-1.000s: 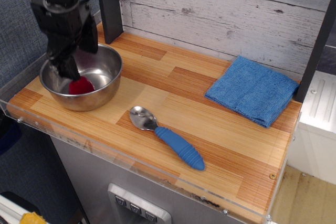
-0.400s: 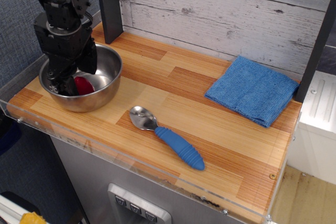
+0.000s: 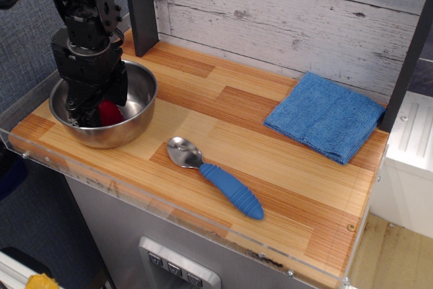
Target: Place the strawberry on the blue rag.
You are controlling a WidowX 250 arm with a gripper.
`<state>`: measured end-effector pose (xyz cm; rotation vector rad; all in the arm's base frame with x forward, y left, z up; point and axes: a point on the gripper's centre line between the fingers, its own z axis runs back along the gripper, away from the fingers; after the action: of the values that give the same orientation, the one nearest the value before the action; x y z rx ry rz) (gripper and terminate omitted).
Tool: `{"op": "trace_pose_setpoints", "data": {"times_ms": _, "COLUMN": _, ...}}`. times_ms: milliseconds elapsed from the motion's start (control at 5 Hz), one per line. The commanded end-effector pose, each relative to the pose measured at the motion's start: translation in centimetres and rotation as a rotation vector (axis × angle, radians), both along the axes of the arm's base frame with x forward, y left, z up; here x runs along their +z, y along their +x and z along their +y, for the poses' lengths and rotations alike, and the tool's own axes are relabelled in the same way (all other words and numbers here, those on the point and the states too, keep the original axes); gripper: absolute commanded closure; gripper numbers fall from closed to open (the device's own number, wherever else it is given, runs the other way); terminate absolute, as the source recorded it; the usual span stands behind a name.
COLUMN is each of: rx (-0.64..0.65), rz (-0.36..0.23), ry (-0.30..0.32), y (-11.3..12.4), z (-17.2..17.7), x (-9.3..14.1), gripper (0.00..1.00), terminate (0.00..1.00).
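Observation:
The strawberry (image 3: 110, 113) is a small dark-red glossy fruit lying inside the steel bowl (image 3: 139, 99) at the left of the counter. My gripper (image 3: 103, 107) is black and reaches down into the bowl. Its fingers (image 3: 120, 91) stand on either side of the strawberry and hide part of it. The jaws look open around the fruit, not clamped on it. The blue rag (image 3: 326, 116) is a folded fuzzy towel lying flat at the back right of the counter, far from the gripper.
A spoon (image 3: 218, 176) with a steel bowl end and blue ribbed handle lies at the counter's front middle. A dark post (image 3: 140, 5) stands behind the steel bowl. A clear lip (image 3: 135, 197) runs along the front edge. A white wood wall closes the back.
My gripper has dropped lower into the bowl and shifted slightly right, so its fingers now flank the strawberry. The strawberry, spoon and rag have not moved.

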<state>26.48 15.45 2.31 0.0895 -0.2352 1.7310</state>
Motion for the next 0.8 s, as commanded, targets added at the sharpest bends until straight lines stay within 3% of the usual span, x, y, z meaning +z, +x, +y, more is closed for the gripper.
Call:
{"op": "trace_pose_setpoints", "data": {"times_ms": 0, "rx": 0.034, "rz": -0.046, "ry": 0.046, "y": 0.2, "z": 0.7, "x": 0.6, "gripper": 1.0, "terminate": 0.0}}
{"op": "trace_pose_setpoints", "data": {"times_ms": 200, "rx": 0.039, "rz": -0.049, "ry": 0.043, "y": 0.1, "z": 0.6, "x": 0.7, "gripper": 1.0, "terminate": 0.0}}
{"op": "trace_pose_setpoints", "data": {"times_ms": 600, "rx": 0.047, "rz": -0.122, "ry": 0.039, "y": 0.7, "z": 0.5, "x": 3.5, "gripper": 1.0, "terminate": 0.0}}
